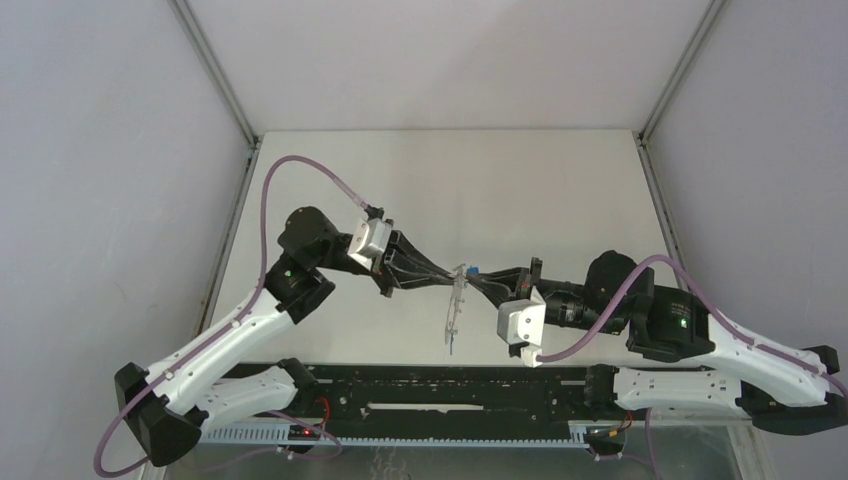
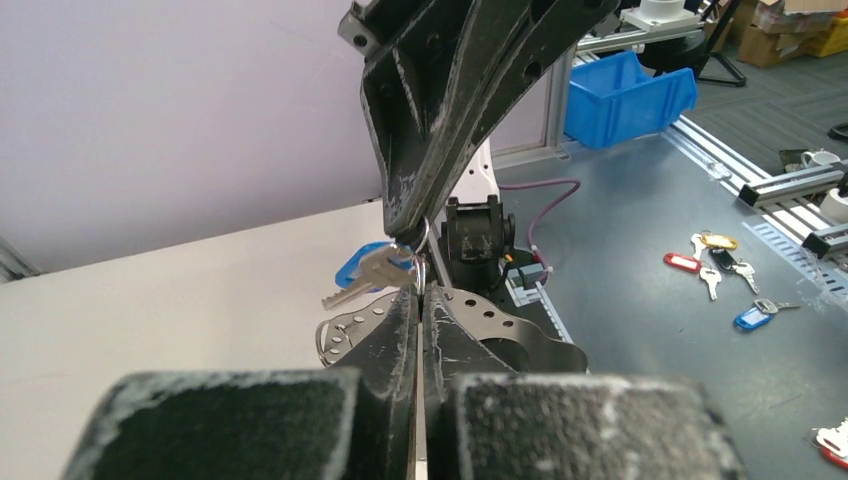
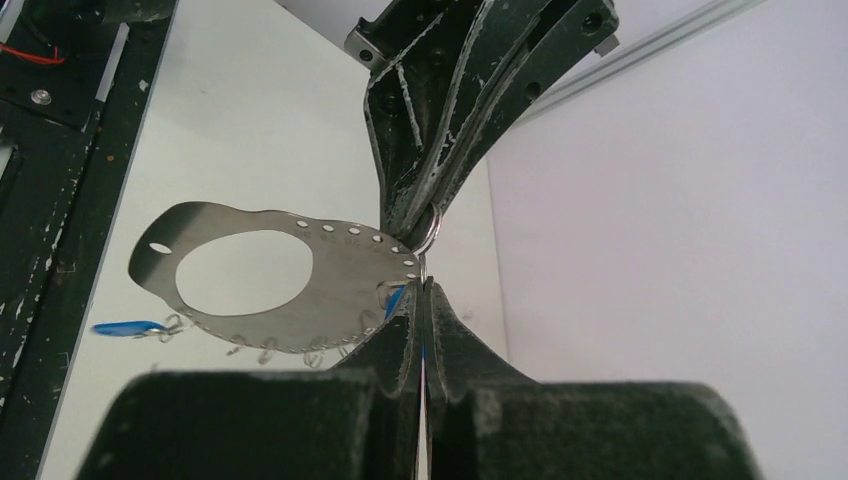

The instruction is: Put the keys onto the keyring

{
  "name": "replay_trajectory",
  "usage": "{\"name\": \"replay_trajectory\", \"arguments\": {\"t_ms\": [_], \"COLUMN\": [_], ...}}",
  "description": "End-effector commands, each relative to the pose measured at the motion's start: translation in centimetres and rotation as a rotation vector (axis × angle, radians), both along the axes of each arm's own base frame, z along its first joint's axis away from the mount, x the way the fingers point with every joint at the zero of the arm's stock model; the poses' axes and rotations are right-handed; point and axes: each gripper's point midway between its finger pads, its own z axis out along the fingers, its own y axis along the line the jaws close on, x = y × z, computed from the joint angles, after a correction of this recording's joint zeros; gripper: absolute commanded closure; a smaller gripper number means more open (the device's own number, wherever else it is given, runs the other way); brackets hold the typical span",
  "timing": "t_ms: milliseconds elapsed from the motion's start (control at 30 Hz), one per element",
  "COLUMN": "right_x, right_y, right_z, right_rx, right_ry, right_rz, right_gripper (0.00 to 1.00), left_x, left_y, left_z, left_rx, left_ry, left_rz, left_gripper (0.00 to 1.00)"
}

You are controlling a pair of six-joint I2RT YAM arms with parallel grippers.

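White table [image 1: 500,180] | left gripper [image 2: 420,305] pinches keyring [image 3: 345,290] | right gripper [image 3: 424,295] maybe pinches key [image 1: 470,270], 12 o'clock | weak pinch: key could fall

From above you saw the keyring [image 1: 457,305] only edge-on, its wire loops too small to tell, and a blue tag [image 1: 470,269] as a mere speck. In the left wrist view the left gripper [image 2: 421,300] hid the ring's middle. In the right wrist view the right gripper [image 3: 424,290] hid its near rim. What either closed pair of tips pinched was hidden from you. A second tag [image 3: 128,327] was blurred.
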Motion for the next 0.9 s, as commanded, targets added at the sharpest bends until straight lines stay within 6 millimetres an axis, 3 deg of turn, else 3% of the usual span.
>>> {"name": "replay_trajectory", "arguments": {"t_ms": [0,867], "right_x": [-0.3,-0.7], "right_y": [0.1,0.3], "right_z": [1.6,2.0], "right_rx": [0.059,0.075], "right_ry": [0.012,-0.014], "right_rz": [0.041,0.065], "right_gripper": [1.0,1.0], "left_x": [-1.1,-1.4], "left_y": [0.7,0.6], "left_z": [4.7,3.9], "left_rx": [-0.106,-0.086], "left_ry": [-0.104,-0.095], "left_rz": [-0.028,-0.05], "left_gripper": [1.0,1.0]}}
